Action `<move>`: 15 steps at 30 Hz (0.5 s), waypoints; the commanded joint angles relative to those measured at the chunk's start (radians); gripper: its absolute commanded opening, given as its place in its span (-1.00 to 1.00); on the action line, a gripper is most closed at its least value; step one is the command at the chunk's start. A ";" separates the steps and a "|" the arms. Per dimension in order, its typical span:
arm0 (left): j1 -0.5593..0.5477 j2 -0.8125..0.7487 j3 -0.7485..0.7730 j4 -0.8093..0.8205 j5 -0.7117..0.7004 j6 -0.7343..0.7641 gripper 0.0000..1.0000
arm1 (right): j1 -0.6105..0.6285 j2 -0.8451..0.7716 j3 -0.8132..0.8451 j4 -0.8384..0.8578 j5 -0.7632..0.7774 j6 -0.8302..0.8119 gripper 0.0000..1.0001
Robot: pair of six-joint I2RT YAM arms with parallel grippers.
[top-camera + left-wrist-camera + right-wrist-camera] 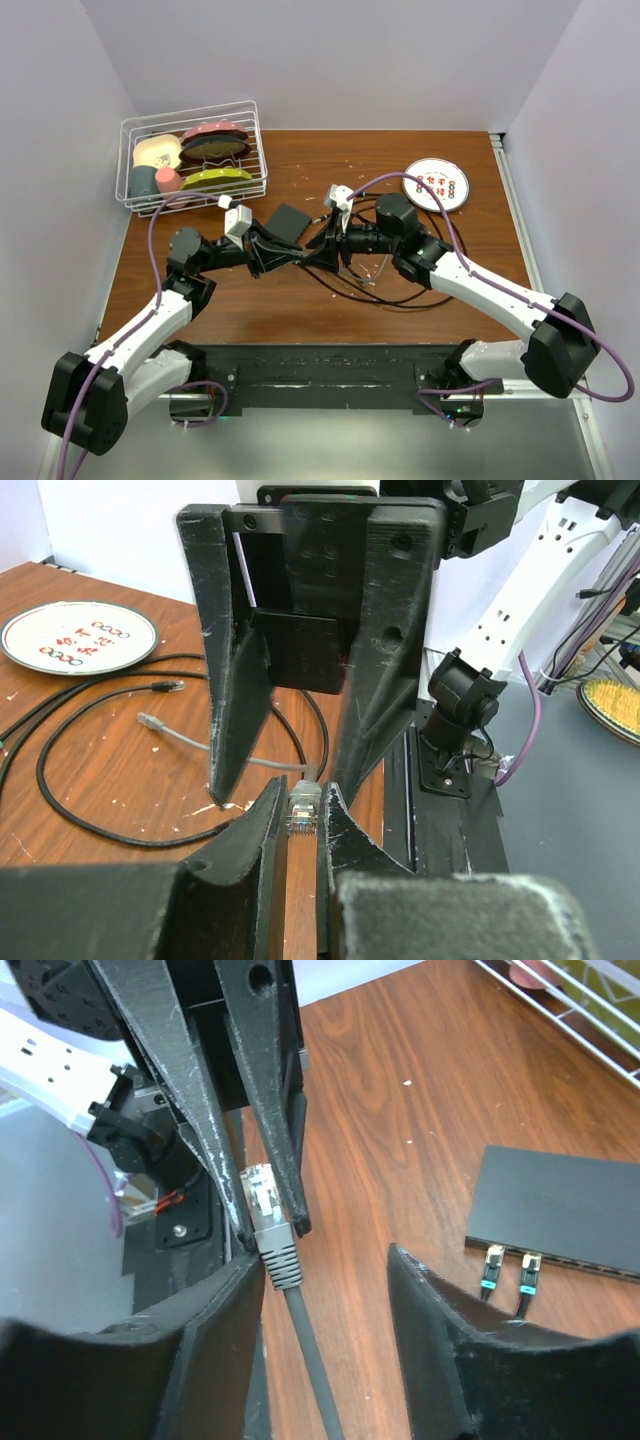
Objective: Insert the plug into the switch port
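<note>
My left gripper (303, 802) is shut on the clear-tipped plug (304, 808) of a grey cable (180, 737), well above the table. In the right wrist view the plug (262, 1192) sits between the left gripper's fingers (262, 1090), and its grey boot and cable (300, 1330) run down between my right gripper's open jaws (325, 1255), near its left finger. The two grippers meet tip to tip at table centre (318, 250). The matte-black switch box (560, 1208) lies flat just behind the grippers, with two teal-booted plugs (508, 1268) in its edge ports; it also shows in the top view (290, 222).
Black cables (390, 290) loop on the wooden table (480, 250) under the right arm. A round white disc with red marks (436, 185) lies at the back right. A wire basket of dishes (193, 155) stands at the back left.
</note>
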 commanded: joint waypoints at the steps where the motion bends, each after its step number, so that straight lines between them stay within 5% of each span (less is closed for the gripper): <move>1: -0.006 -0.001 0.048 0.014 -0.005 0.015 -1.00 | 0.001 -0.020 0.048 0.033 0.039 0.002 -0.20; 6: -0.006 0.001 0.050 0.014 -0.002 0.018 -1.00 | 0.001 -0.013 0.057 0.028 0.058 0.002 -1.00; 9: -0.006 0.005 0.053 0.014 -0.007 0.017 -1.00 | 0.003 -0.011 0.057 0.022 0.065 -0.001 -1.00; 11: -0.006 0.001 0.064 -0.015 -0.045 0.009 -0.40 | 0.003 -0.014 0.062 0.006 0.074 -0.012 -1.00; 12: -0.006 -0.011 0.071 -0.035 -0.069 0.006 0.17 | 0.005 -0.014 0.065 -0.015 0.079 -0.026 -1.00; 15: -0.006 -0.060 0.116 -0.174 -0.270 0.007 0.43 | 0.023 -0.016 0.077 -0.069 0.125 -0.064 -1.00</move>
